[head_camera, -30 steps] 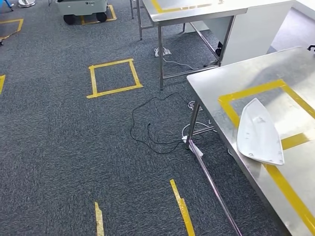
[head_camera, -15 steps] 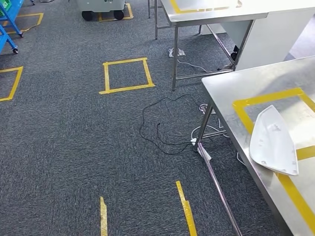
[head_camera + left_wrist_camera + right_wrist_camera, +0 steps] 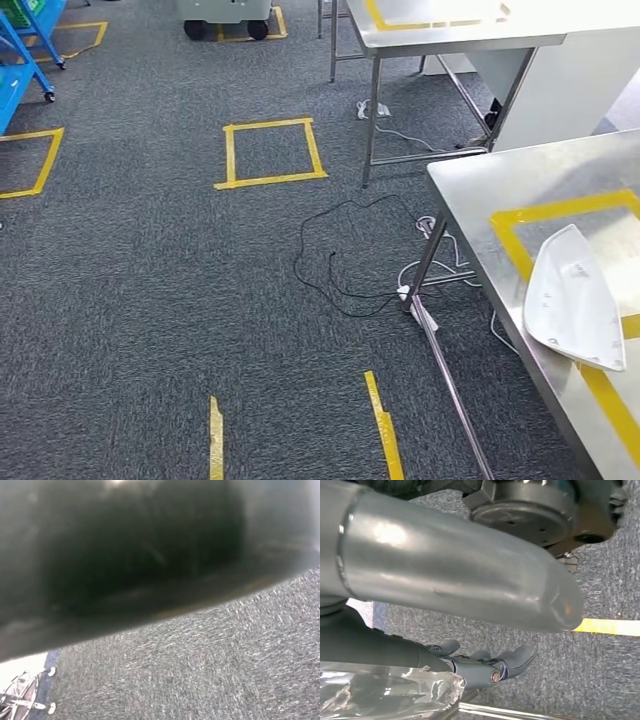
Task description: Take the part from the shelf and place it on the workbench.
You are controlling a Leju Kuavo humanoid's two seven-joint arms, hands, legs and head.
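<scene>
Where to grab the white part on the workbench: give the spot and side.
Grip the white part by its long edge nearest the workbench rim, coming from the floor side: it lies flat, and that edge sits at the rim, probably letting fingers under.

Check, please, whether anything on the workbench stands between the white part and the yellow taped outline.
Nothing visible does. The white part already lies flat on the workbench, near its front edge and across one line of the yellow taped outline. The steel seen around it is bare; the bench's far right is cut off by the picture's edge.
</scene>
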